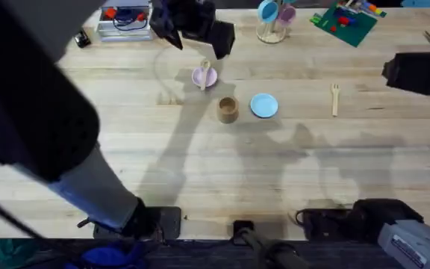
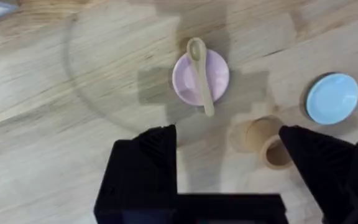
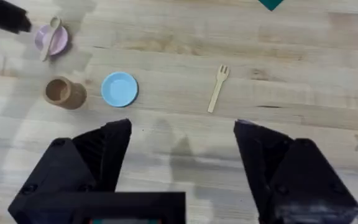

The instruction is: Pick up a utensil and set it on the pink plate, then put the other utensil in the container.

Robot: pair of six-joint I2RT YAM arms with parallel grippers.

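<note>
The wooden spoon (image 2: 200,74) lies across the pink plate (image 2: 219,71), its bowl over the rim. My left gripper (image 2: 229,146) hovers open just above and beside the plate, holding nothing. In the overhead view the left gripper (image 1: 200,43) sits behind the pink plate (image 1: 211,78) and spoon (image 1: 204,71). The brown container (image 1: 228,110) stands upright near the table's middle. The wooden fork (image 1: 335,99) lies flat on the table to the right; the right wrist view shows the fork (image 3: 217,88) ahead of my open, empty right gripper (image 3: 185,146). That right gripper (image 1: 394,72) is at the table's right side.
A light-blue plate (image 1: 264,105) lies right of the container. Along the back stand a cup rack (image 1: 273,19), a green board with bricks (image 1: 343,21) and a tray of parts (image 1: 125,19). The left arm spans the left side of the overhead view.
</note>
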